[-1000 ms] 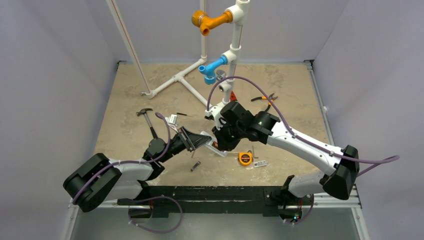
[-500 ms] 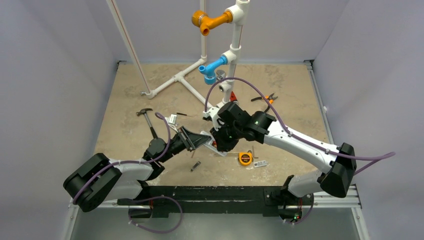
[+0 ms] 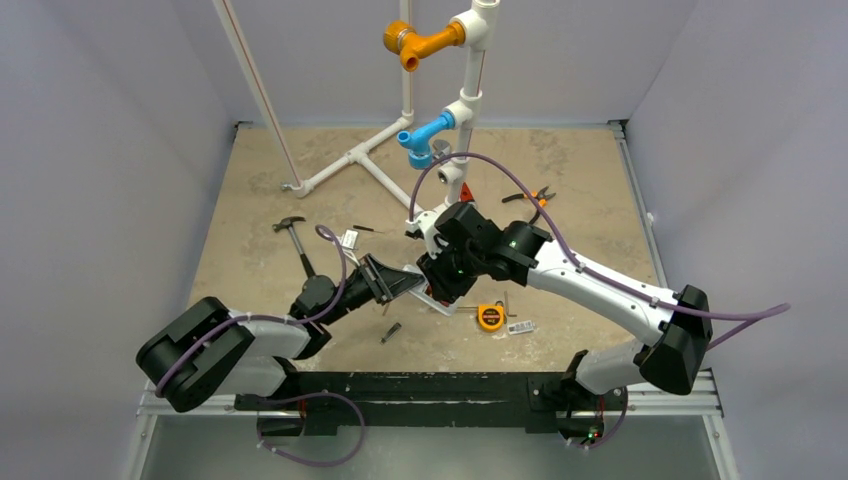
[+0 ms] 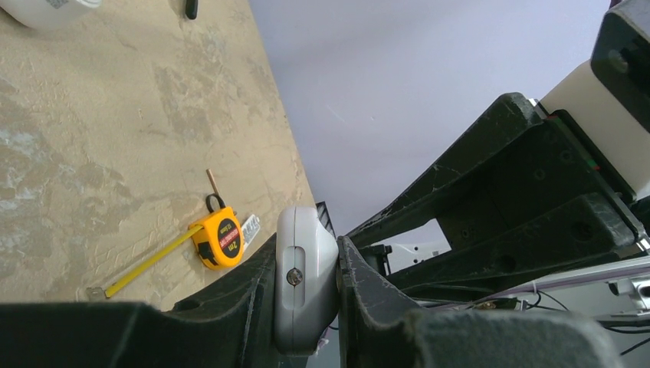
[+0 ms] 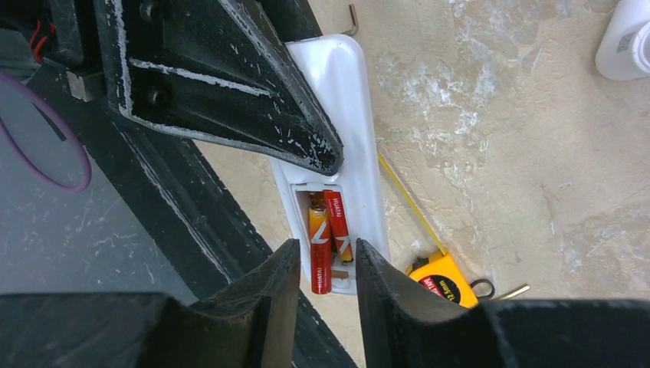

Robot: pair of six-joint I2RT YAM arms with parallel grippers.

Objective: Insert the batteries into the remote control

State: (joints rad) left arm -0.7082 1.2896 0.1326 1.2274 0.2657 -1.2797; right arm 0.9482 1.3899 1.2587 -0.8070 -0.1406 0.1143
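My left gripper [image 4: 305, 249] is shut on the white remote control [image 4: 303, 276], clamping it edge-on above the table. In the right wrist view the remote [image 5: 356, 115] lies with its back up and its battery bay open. Two red batteries lie side by side in the bay: the left one [image 5: 320, 257] juts a little past the bay's near end, the right one [image 5: 338, 224] sits deeper. My right gripper [image 5: 327, 249] is open and hovers just above the bay, one finger either side of the batteries. In the top view both grippers meet at the remote [image 3: 430, 295].
An orange tape measure [image 3: 489, 317] with its tape pulled out lies just right of the remote and also shows in the left wrist view [image 4: 221, 240]. A hammer [image 3: 293, 230], pliers [image 3: 530, 197], a PVC pipe stand [image 3: 440, 130] and a small dark part [image 3: 390, 331] are on the table.
My right gripper has shifted slightly left over the remote. My left arm's elbow has moved a little right. The remote stays held in the left gripper.
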